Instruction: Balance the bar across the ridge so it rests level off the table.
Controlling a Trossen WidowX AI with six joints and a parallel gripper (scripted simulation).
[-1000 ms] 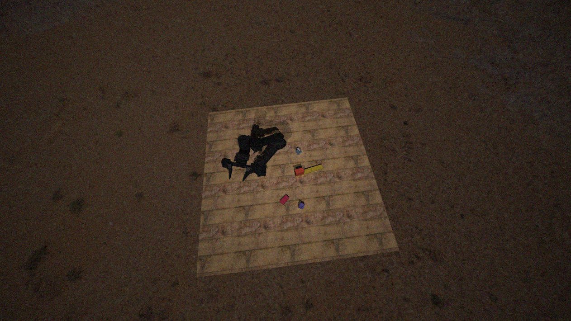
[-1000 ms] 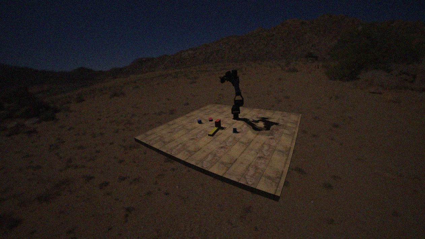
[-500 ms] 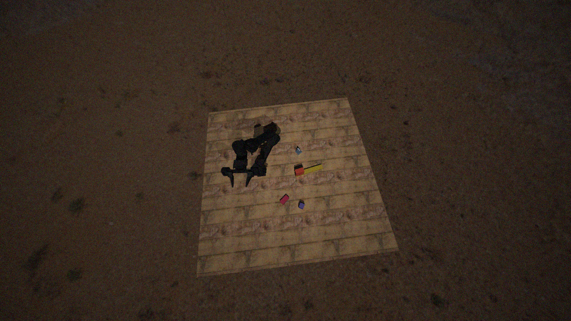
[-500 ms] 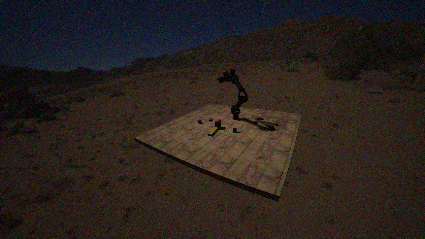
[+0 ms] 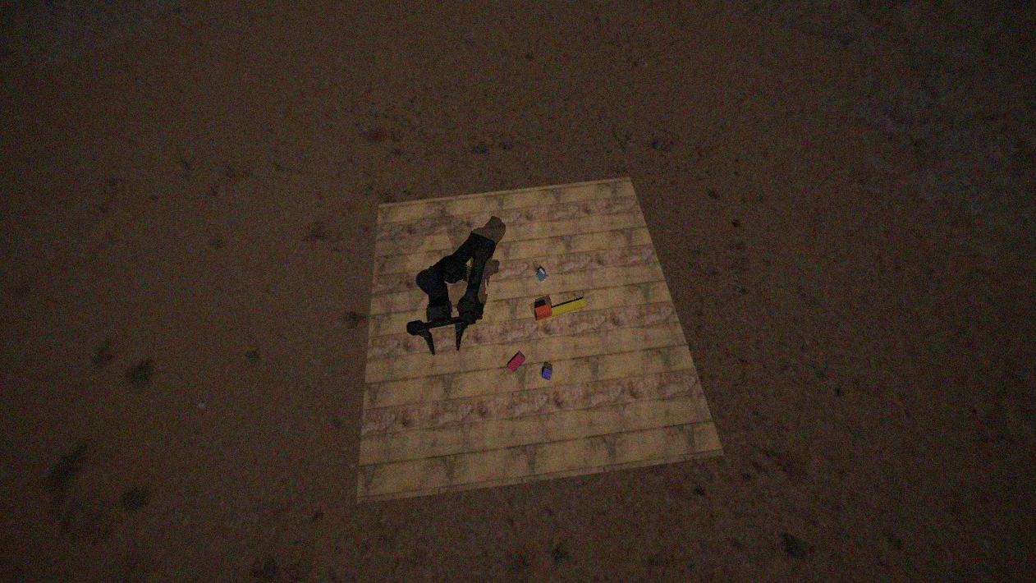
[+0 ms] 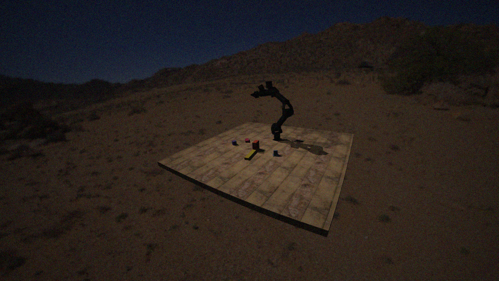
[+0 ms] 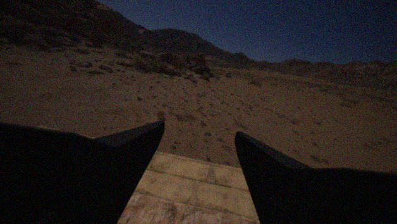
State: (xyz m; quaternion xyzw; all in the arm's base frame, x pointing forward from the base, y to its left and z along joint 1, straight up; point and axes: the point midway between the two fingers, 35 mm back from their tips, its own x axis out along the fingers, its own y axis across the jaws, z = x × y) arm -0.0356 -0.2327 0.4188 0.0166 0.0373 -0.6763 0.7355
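A yellow bar [image 5: 568, 307] [image 6: 250, 154] lies flat on a pale, plank-patterned counter [image 5: 463, 464] [image 6: 289, 206] [image 7: 196, 186], well apart from and below the hand [image 5: 446, 352] [image 6: 252, 94] [image 7: 200, 131] of a black robot arm [image 5: 474, 250] [image 6: 286, 111]. Seen from the top, the hand is to the left of the bar, raised over the left part of the counter. Its two fingers stand apart, open, with nothing between them; the wrist view shows only counter and dim sandy ground [image 7: 202, 104] through the gap. The bar's left end, in the top view, is right beside an orange-red block [image 5: 543, 309] [image 6: 255, 144], which stands taller than the bar; whether they touch is hard to tell. Also from the top, a small blue-gray piece [image 5: 542, 273] [image 6: 275, 152] sits on the far side of the block, while a pink-red block [image 5: 515, 360] [image 6: 247, 140] and a small purple-blue block [image 5: 547, 372] [image 6: 234, 142] lie on the near side, apart from each other.
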